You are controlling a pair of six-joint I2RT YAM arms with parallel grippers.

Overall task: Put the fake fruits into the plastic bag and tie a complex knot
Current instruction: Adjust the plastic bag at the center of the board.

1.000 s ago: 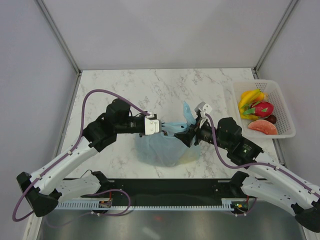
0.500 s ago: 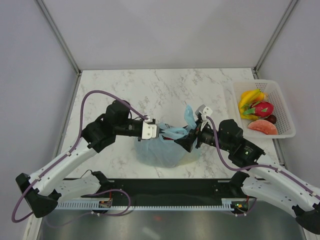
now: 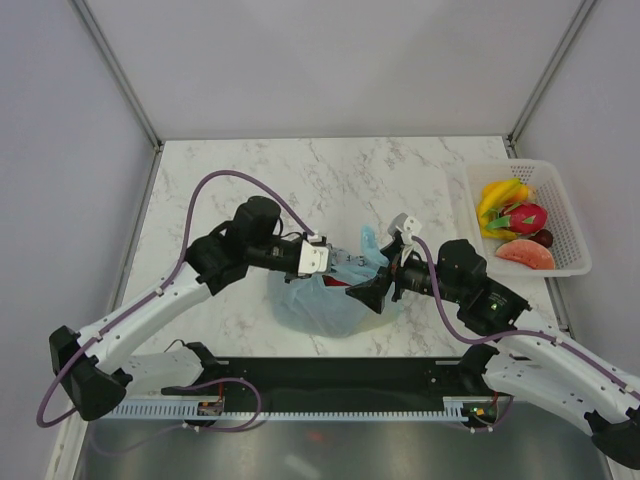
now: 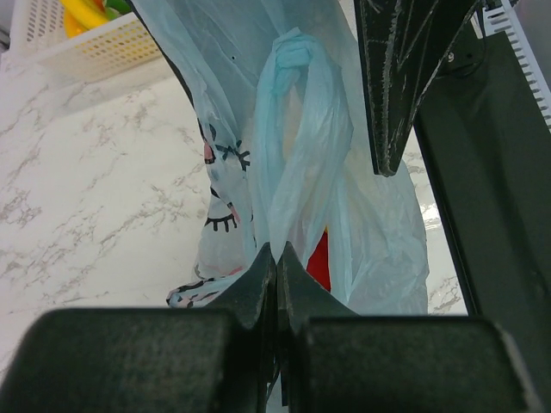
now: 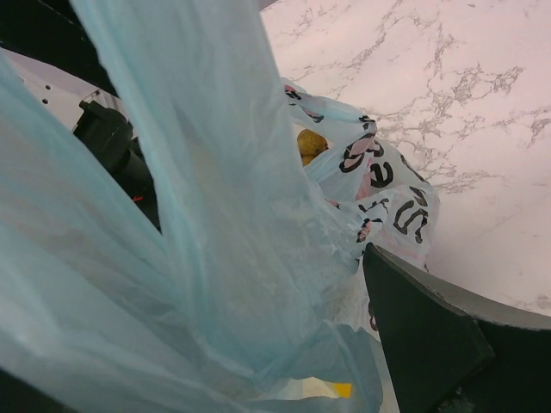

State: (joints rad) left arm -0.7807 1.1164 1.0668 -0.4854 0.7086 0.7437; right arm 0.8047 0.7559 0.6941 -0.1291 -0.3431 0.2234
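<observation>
While your left gripper (image 4: 274,255) keeps its jaws pressed together on one handle strip of the thin translucent light-blue plastic bag (image 4: 301,155), your right gripper (image 3: 362,291) has its jaws spread. Film drapes loosely between them, nothing pinched. The bag sits between the two sets of jaws.

Step, as judged: handle work toward the knot, though loading looks unfinished. Yellow plastic bananas (image 3: 497,195), a pink-red toy dragon fruit (image 3: 525,216), an orange-red slice (image 3: 525,254) and a dark ball (image 3: 543,238) lie in the white mesh plastic basket (image 3: 572,220), well behind the right jaws.

Next: close the right jaws on a free handle only, clear of the body film.

Room: open marble table (image 3: 300,180) beyond the jaws; the black base rail (image 3: 330,375) lies near, on their near side.
</observation>
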